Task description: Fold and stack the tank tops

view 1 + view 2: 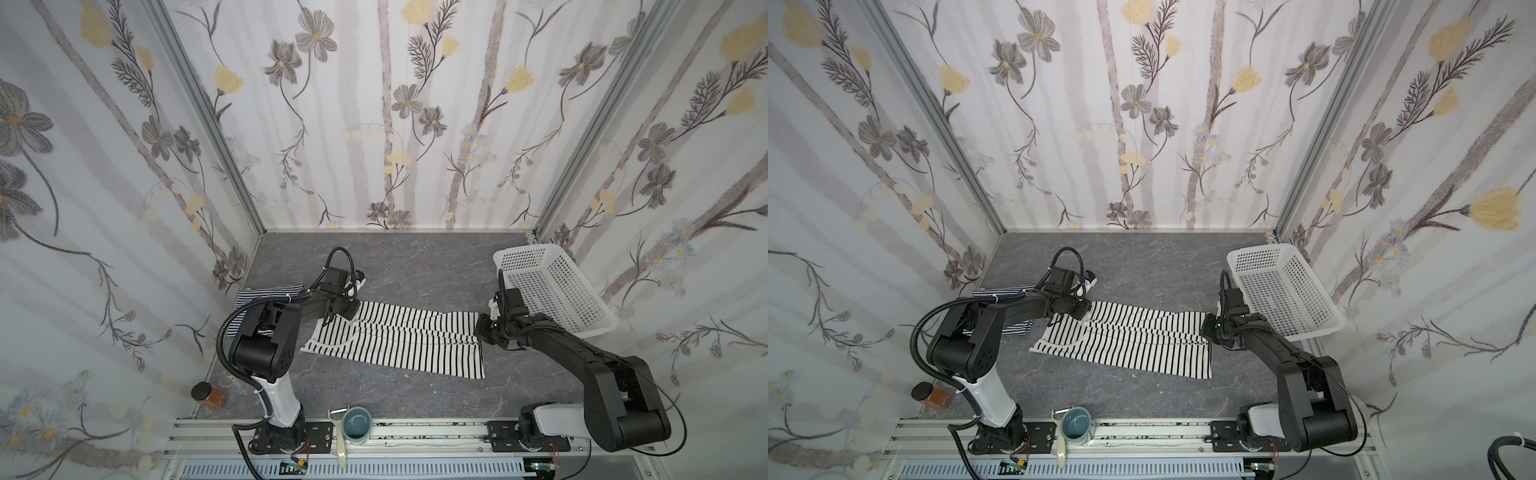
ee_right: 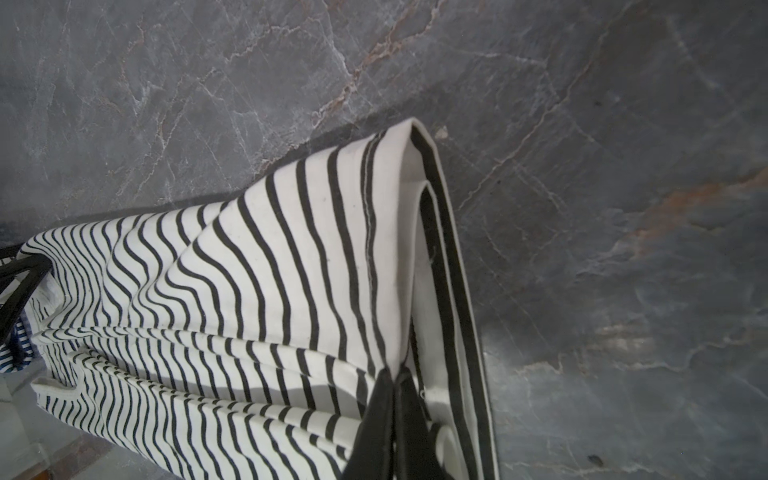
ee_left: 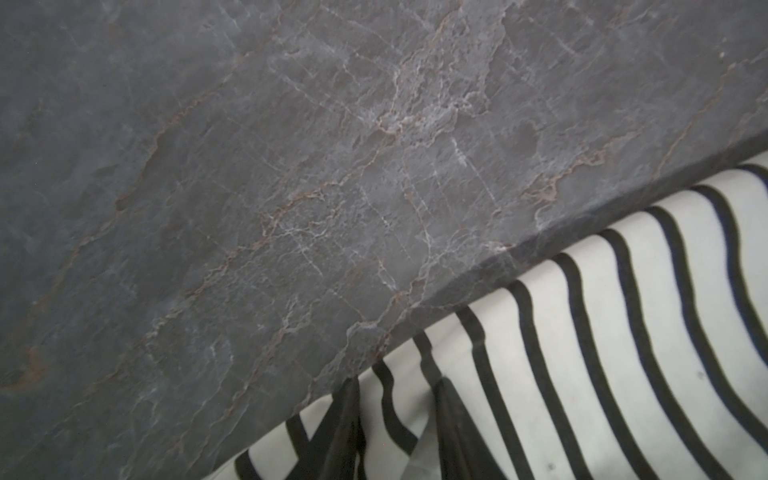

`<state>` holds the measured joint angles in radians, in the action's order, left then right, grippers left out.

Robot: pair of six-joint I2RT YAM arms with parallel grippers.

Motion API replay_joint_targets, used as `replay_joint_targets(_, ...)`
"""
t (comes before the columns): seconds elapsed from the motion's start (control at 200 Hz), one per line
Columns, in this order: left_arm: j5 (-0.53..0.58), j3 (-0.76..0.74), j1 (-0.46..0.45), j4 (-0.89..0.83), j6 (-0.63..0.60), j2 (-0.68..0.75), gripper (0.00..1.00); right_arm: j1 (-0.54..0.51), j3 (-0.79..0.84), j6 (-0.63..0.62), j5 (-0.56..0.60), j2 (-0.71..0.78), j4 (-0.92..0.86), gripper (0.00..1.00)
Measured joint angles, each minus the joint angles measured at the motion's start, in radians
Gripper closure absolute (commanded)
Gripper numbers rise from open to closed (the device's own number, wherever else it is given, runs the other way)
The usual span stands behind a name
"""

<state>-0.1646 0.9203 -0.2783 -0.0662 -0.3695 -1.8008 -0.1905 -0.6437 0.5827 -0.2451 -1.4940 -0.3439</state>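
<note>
The white tank top with black stripes (image 1: 399, 343) (image 1: 1129, 345) lies stretched across the middle of the table. My left gripper (image 1: 351, 310) (image 3: 399, 384) is at its strap end, with a fold of the striped cloth pinched between its fingers (image 3: 340, 428). My right gripper (image 1: 482, 332) (image 2: 392, 376) is shut on the hem corner, and that edge is raised off the table. The navy fine-striped tank top (image 1: 266, 293) (image 1: 1013, 328) lies at the back left, mostly hidden under my left arm.
A white perforated basket (image 1: 552, 291) leans tilted against the right wall, just behind my right arm. A dark-lidded jar (image 1: 208, 392) stands at the front left corner. A blue mug (image 1: 358, 424) and a peeler (image 1: 338, 436) rest on the front rail.
</note>
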Motion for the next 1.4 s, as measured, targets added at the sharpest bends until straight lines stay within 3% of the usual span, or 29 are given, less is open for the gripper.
replay_joint_targets(0.515,-0.003,-0.03,0.014,0.044,0.004,0.013,0.66,0.003,0.04,0.0,0.027,0.002,-0.026,0.97)
replay_joint_targets(0.565,-0.001,-0.032,0.014,0.044,0.004,0.017,0.65,0.003,0.042,0.0,0.027,-0.015,-0.021,0.93)
replay_joint_targets(0.61,0.002,-0.035,0.014,0.043,0.004,0.022,0.62,0.003,0.043,0.0,0.026,-0.027,-0.017,0.81)
replay_joint_targets(0.704,0.018,-0.042,0.011,0.026,0.004,0.041,0.57,0.002,0.042,0.0,0.036,-0.029,-0.02,0.67)
replay_joint_targets(0.739,0.027,-0.042,0.008,0.008,0.004,0.05,0.56,0.002,0.036,-0.001,0.035,-0.025,-0.022,0.65)
replay_joint_targets(0.994,0.075,-0.042,-0.025,-0.156,0.008,0.161,0.52,-0.01,-0.069,0.0,0.068,-0.009,-0.058,0.66)
replay_joint_targets(1.399,0.028,-0.086,-0.103,-0.205,0.006,0.19,0.6,-0.157,-0.178,0.021,-0.014,-0.193,0.006,0.76)
